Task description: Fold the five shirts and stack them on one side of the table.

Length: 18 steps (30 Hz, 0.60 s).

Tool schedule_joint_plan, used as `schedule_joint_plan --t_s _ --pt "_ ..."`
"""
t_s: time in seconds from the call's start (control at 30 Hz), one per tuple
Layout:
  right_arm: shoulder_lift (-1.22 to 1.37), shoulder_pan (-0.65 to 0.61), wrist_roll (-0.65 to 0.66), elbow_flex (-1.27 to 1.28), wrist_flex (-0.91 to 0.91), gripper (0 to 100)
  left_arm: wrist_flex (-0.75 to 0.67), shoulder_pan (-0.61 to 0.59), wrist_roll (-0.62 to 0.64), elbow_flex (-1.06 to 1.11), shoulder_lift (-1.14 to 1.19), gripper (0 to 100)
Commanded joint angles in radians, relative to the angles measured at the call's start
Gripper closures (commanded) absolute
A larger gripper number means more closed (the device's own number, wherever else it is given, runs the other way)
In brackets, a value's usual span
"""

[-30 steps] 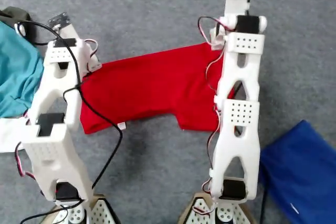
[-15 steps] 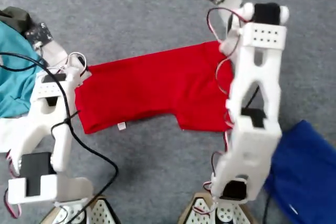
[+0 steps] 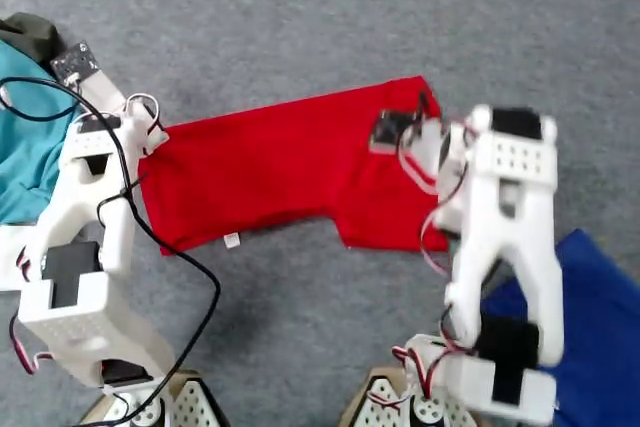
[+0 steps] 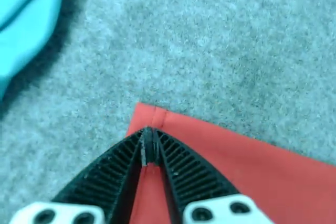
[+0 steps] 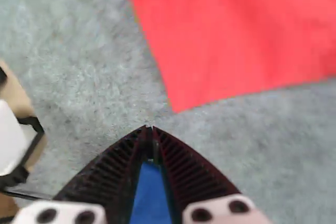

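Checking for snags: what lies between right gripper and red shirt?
Between right gripper and red shirt, bare grey table cover, per right wrist view.

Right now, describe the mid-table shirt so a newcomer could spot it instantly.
Start from the grey table and look to its middle. The red shirt lies spread flat there. It is the only red one, with a teal shirt at one edge and a blue shirt at the opposite edge.

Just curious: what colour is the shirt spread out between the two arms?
The shirt is plain red, clearest in the high view.
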Motion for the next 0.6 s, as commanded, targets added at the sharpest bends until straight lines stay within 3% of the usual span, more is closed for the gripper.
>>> schedule_joint_plan --t_s 0.0,0.23,0.57 --pt "-0.108 0.016 0.068 0.189 -0.135 98.6 0.011 -0.012 0.005 -0.054 -0.008 98" --pt "-0.130 -0.001 0.127 0.240 -0.175 81.9 0.012 -0.008 0.002 -0.049 -0.008 98" --pt "-0.128 -0.176 0.080 0.452 -0.457 81.8 0.012 -0.012 0.000 -0.049 -0.008 98"
